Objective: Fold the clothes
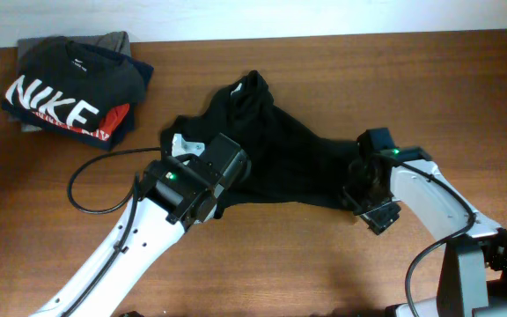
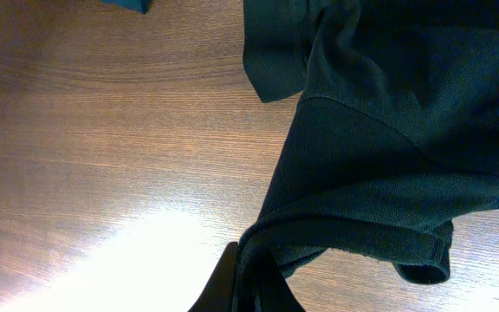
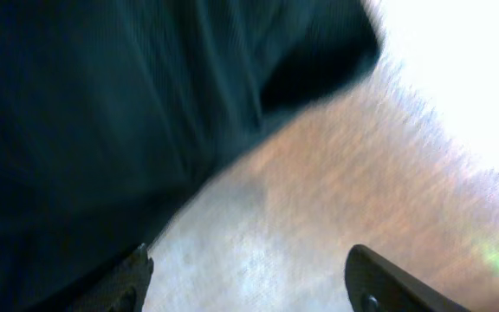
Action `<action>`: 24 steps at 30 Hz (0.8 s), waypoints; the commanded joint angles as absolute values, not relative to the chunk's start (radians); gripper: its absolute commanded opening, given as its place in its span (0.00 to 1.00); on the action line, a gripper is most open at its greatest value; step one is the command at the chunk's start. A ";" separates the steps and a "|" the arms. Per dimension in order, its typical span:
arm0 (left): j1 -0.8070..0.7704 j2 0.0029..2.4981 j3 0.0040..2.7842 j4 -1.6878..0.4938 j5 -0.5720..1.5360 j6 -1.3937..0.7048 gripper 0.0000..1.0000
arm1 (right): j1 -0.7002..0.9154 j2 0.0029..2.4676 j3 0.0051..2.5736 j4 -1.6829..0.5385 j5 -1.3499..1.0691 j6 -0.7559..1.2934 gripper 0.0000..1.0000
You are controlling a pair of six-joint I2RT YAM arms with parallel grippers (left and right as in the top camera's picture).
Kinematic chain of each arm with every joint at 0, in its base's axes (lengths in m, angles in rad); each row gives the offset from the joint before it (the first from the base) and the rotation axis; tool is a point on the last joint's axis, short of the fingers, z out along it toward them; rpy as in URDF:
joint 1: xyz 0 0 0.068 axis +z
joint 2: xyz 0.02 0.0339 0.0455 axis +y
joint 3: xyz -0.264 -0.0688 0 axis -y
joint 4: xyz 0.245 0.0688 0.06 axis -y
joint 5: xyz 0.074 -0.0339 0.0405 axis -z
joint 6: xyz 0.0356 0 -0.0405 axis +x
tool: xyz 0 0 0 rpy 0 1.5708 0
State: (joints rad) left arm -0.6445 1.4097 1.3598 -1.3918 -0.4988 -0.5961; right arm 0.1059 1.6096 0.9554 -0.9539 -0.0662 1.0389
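The clothes (image 1: 280, 150), a plain black top, lie crumpled across the middle of the table. My left gripper (image 1: 224, 187) sits at the garment's near left edge. In the left wrist view it (image 2: 248, 286) is shut on a folded hem of the clothes (image 2: 388, 130), and the fabric runs up between the fingers. My right gripper (image 1: 365, 201) is at the garment's right end. In the blurred right wrist view it (image 3: 249, 282) stands open over bare wood, its left finger (image 3: 132, 277) beside the edge of the clothes (image 3: 102, 104).
A stack of folded garments topped by a black NIKE shirt (image 1: 69, 88) sits at the back left. A black cable (image 1: 86, 189) loops off the left arm. The table's far edge (image 1: 324, 37) meets a white wall.
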 commanded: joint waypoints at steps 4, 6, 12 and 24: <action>-0.637 1.393 1.371 -1.396 -0.528 -0.614 0.01 | 0.043 1.610 0.952 -0.847 0.011 0.891 0.75; -0.637 1.393 1.371 -1.396 -0.528 -0.614 0.01 | 0.039 1.610 0.952 -0.821 0.012 0.861 0.74; -0.637 1.393 1.371 -1.396 -0.528 -0.614 0.01 | 0.039 1.613 0.952 -0.796 0.015 0.841 0.73; -0.637 1.393 1.371 -1.396 -0.528 -0.614 0.01 | 0.039 1.633 0.952 -0.788 0.012 0.846 0.64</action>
